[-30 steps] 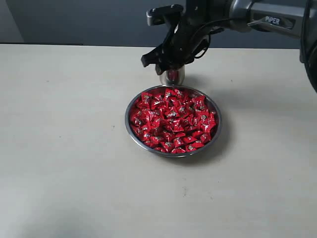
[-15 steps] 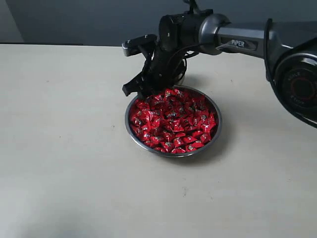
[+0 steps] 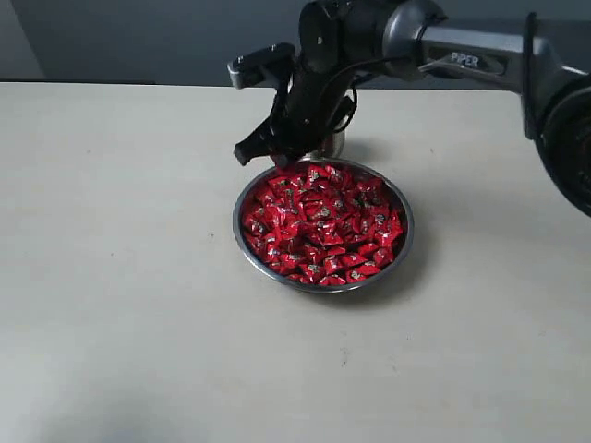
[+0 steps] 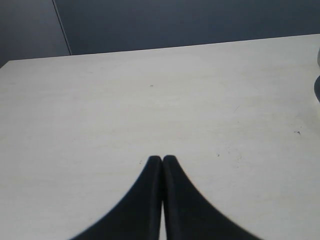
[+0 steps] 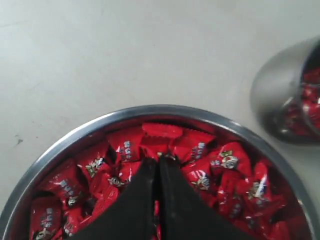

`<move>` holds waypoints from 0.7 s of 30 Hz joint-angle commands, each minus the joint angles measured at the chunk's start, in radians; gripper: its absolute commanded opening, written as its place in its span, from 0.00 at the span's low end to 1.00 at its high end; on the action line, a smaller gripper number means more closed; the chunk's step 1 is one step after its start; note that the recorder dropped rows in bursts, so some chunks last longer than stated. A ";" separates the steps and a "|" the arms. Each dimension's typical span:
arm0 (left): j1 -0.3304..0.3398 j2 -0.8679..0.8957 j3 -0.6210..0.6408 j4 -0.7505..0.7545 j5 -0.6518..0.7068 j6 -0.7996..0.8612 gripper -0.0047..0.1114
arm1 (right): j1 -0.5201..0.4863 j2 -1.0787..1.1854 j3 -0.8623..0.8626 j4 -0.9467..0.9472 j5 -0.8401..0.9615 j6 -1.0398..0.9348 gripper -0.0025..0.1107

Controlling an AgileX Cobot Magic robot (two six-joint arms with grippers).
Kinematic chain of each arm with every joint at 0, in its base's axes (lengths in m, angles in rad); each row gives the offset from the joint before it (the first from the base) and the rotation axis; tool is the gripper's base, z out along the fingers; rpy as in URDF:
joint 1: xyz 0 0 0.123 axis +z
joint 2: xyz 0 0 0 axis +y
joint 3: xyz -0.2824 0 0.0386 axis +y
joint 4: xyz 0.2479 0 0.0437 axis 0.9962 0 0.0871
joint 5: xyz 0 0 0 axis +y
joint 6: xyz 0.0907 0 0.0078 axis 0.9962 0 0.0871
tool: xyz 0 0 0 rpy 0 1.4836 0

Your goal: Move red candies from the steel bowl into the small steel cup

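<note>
Many candies [image 3: 319, 221] are heaped in the bowl [image 3: 236, 231], which is set on the bench [image 3: 120, 277], approx. central but nearer the far edge. Just beyond the bowl, toward that edge, the cup [image 3: 334, 146] is stood, partly hidden by the R arm [image 3: 462, 60]; red wrappers are seen inside it. The R gripper [image 5: 159, 160] is up above the candies, over the bowl's far rim, fingers pressed together w/ no gap; whether a candy is pinched can't be told. The L gripper [image 4: 162, 159] is held over bare bench, fingers likewise closed, nothing btwn them.
</note>
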 commanded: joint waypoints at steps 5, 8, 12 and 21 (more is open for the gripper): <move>-0.008 -0.005 -0.008 0.002 -0.005 -0.002 0.04 | -0.135 -0.056 -0.002 0.085 -0.223 0.060 0.02; -0.008 -0.005 -0.008 0.002 -0.005 -0.002 0.04 | -0.171 -0.016 -0.002 0.108 -0.292 0.060 0.02; -0.008 -0.005 -0.008 0.002 -0.005 -0.002 0.04 | -0.202 0.034 -0.002 0.139 -0.298 0.060 0.03; -0.008 -0.005 -0.008 0.002 -0.005 -0.002 0.04 | -0.207 0.026 -0.004 0.135 -0.278 0.058 0.45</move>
